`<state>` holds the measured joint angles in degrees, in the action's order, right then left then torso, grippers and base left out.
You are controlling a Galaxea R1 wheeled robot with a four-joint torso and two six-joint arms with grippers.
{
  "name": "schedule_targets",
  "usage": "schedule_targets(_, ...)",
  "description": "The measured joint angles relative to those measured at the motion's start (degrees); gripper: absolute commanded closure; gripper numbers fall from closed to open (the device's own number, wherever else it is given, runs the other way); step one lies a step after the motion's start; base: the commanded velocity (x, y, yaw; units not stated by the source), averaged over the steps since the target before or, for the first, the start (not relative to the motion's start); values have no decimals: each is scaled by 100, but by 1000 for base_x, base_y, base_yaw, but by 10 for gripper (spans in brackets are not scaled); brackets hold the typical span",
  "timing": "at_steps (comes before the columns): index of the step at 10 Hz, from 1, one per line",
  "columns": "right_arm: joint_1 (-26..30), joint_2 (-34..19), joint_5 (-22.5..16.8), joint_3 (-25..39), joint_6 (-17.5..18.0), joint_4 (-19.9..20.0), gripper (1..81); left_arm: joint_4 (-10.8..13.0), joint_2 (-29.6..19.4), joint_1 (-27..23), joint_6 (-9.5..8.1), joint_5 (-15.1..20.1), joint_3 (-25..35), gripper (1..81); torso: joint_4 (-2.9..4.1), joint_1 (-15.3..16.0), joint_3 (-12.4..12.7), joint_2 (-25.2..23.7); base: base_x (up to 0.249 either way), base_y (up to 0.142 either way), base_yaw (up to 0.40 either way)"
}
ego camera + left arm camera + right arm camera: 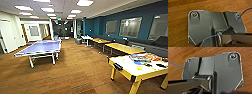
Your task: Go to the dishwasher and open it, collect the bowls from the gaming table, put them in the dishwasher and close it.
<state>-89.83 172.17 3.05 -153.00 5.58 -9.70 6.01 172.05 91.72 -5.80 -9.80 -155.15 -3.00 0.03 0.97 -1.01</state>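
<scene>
A wide stretch of brown wood-patterned floor (75, 72) is seen ahead, running from the near edge of the head view to a dark doorway at the far end of the room. The open lane is bounded on the left by a blue table-tennis table (40, 47), whose near edge and pale legs are set well apart from anything else. On the right the lane is bounded by the gaming table (125, 66), a pale-topped counter with a yellow edge and yellow legs, placed at the near right; its near left corner juts toward the open floor. On its top, toward the right, a cluster of coloured items is seen, among them what appear to be the bowls (139, 67), one yellow-green shape near the edge and a blue one just beside it; they are too blurred to be counted. Farther along the right wall, a row of yellow-wood tables (123, 47) is lined up beneath windows in a blue wall (145, 17).

In both wrist views, wood-patterned floor is seen beneath the robot's dark plates, with a thin blue cable (233, 24) crossing the left one. Whether either end effector is apart or together cannot be told. The dishwasher is not identified here.
</scene>
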Motion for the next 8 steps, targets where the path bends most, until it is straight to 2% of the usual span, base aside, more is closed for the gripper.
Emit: schedule_targets(8, 0, 2, -5, -15, 0, 0, 10, 2, 0, 6, 2, -6, 0, 10, 0, 0, 0, 0, 0, 0, -400)
